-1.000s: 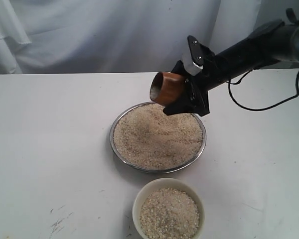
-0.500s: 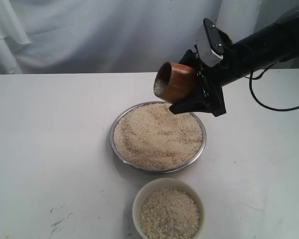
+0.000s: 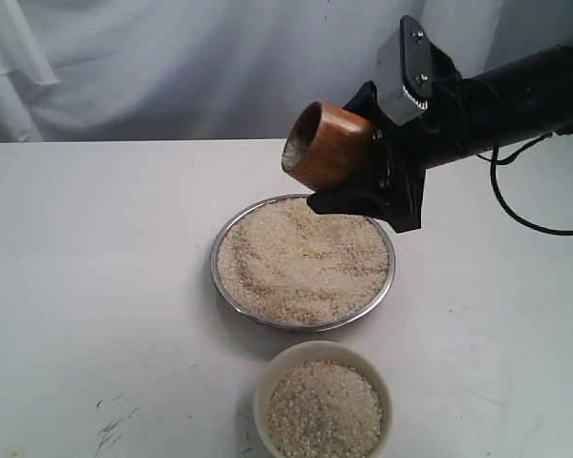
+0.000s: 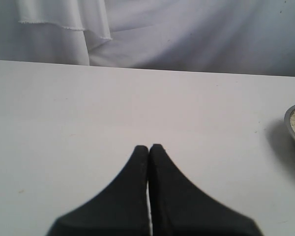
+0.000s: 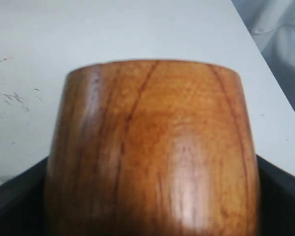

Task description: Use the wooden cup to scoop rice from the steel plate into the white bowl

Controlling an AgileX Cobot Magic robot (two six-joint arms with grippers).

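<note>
My right gripper [image 3: 358, 176] is shut on the wooden cup [image 3: 327, 145], holding it tilted in the air over the far rim of the steel plate [image 3: 222, 286], its mouth facing left with some rice showing inside. The cup's reddish-brown wall [image 5: 152, 152] fills the right wrist view. The plate is heaped with rice [image 3: 301, 262]. In front of it stands the white bowl [image 3: 264, 387], with rice [image 3: 325, 410] in it. My left gripper [image 4: 149, 147] is shut and holds nothing, well above bare table, with the plate's rim [image 4: 291, 129] at the picture's edge.
The white tabletop [image 3: 95, 286] runs back to a white cloth backdrop [image 3: 172, 67]. A black cable [image 3: 540, 224] hangs from the right arm over the table's right side. Small dark scuff marks [image 3: 110, 429] lie near the front left.
The right gripper has raised the wooden cup further above the plate and it now hangs higher. Left gripper's earlier state not shown.
</note>
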